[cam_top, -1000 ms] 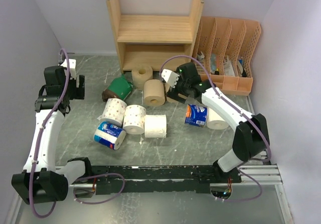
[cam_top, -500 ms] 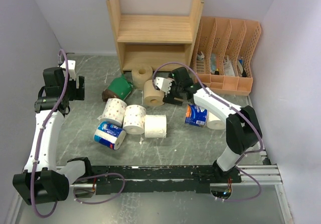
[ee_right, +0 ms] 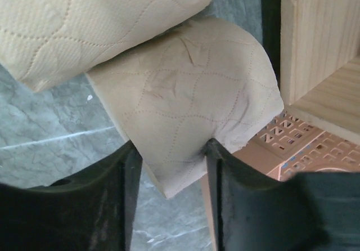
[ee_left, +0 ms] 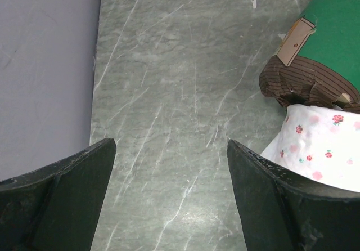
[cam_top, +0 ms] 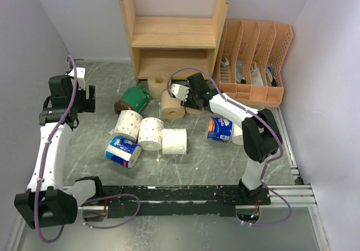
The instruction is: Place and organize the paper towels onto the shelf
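Observation:
My right gripper (ee_right: 171,166) is shut on a tan paper towel roll (ee_right: 185,104), its fingers (ee_right: 112,195) denting the soft sides. A second tan roll (ee_right: 101,20) leans against it. In the top view this gripper (cam_top: 187,97) sits just in front of the wooden shelf (cam_top: 174,31), beside a tan roll (cam_top: 172,104) and another (cam_top: 159,83). A green-and-brown roll (cam_top: 133,98), white rolls (cam_top: 151,133), and blue-wrapped rolls (cam_top: 122,151) lie on the table. My left gripper (ee_left: 170,149) is open over bare table, left of the green-and-brown roll (ee_left: 320,43).
A peach-orange slotted file organizer (cam_top: 253,54) stands right of the shelf, close to my right arm. Another blue roll (cam_top: 220,129) and a white roll (cam_top: 243,134) lie under the right forearm. A grey wall (ee_left: 45,65) runs along the left side.
My right gripper has swung left toward the tan rolls and closed on one of them. The left arm has stayed where it was.

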You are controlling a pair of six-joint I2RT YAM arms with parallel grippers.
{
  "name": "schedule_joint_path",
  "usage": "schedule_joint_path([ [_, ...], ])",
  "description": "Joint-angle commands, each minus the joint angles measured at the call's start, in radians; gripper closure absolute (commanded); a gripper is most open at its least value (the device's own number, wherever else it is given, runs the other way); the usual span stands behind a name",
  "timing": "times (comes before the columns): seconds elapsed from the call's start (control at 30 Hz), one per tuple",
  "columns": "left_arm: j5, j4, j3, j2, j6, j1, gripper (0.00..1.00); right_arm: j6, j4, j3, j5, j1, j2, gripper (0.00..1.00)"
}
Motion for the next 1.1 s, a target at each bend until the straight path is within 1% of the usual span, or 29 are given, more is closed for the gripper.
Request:
schedule_joint_path([
  [0.0,0.030,0.024,0.008,0.006,0.002,0.006,0.09,0.034,-0.039,0.042,0.009,0.002,0.034,0.68],
  [0.07,0.031,0.026,0.007,0.008,0.002,0.006,0.09,0.056,-0.047,0.051,0.022,0.001,0.041,0.96],
  [0.1,0.032,0.026,0.006,0.009,0.002,0.006,0.09,0.067,-0.057,0.057,0.035,0.002,0.044,1.00],
  [0.2,0.037,0.026,0.007,0.013,0.002,0.007,0.10,0.097,-0.091,0.065,0.056,0.001,0.046,1.00],
  [0.27,0.040,0.025,0.010,0.016,0.002,0.007,0.10,0.117,-0.105,0.056,0.038,0.000,0.023,1.00],
  [0.33,0.040,0.022,0.013,0.017,0.002,0.006,0.10,0.153,-0.055,0.028,0.025,-0.001,-0.041,1.00],
  [0.4,0.040,0.021,0.014,0.019,0.001,0.007,0.11,0.221,0.004,0.012,0.005,-0.008,-0.103,1.00],
  [0.5,0.042,0.020,0.015,0.023,0.000,0.009,0.11,0.360,-0.030,0.093,-0.050,-0.039,-0.131,1.00],
  [0.57,0.044,0.018,0.018,0.026,0.000,0.009,0.11,0.450,-0.121,0.196,-0.061,-0.078,-0.096,1.00],
  [0.6,0.046,0.018,0.018,0.027,0.000,0.008,0.11,0.478,-0.189,0.254,-0.057,-0.086,-0.064,1.00],
  [0.63,0.049,0.016,0.020,0.027,0.000,0.009,0.12,0.506,-0.244,0.313,-0.016,-0.088,-0.036,1.00],
  [0.67,0.049,0.015,0.022,0.028,0.000,0.009,0.12,0.535,-0.272,0.329,0.025,-0.089,-0.023,1.00],
  [0.7,0.050,0.014,0.023,0.029,-0.001,0.009,0.12,0.556,-0.272,0.324,0.048,-0.090,-0.023,1.00],
  [0.77,0.050,0.014,0.022,0.028,0.000,0.008,0.12,0.587,-0.189,0.251,0.081,-0.090,-0.075,1.00],
  [0.83,0.050,0.015,0.019,0.025,0.000,0.009,0.12,0.625,-0.121,0.181,0.026,-0.096,-0.156,1.00],
  [0.97,0.051,0.020,0.010,0.021,0.002,0.011,0.12,0.767,-0.057,0.093,-0.266,-0.151,-0.305,1.00],
  [1.0,0.052,0.020,0.011,0.023,0.002,0.011,0.12,0.806,-0.045,0.088,-0.295,-0.158,-0.331,1.00],
  [1.07,0.053,0.019,0.013,0.029,0.002,0.012,0.12,0.940,-0.045,0.109,-0.320,-0.200,-0.351,1.00],
])
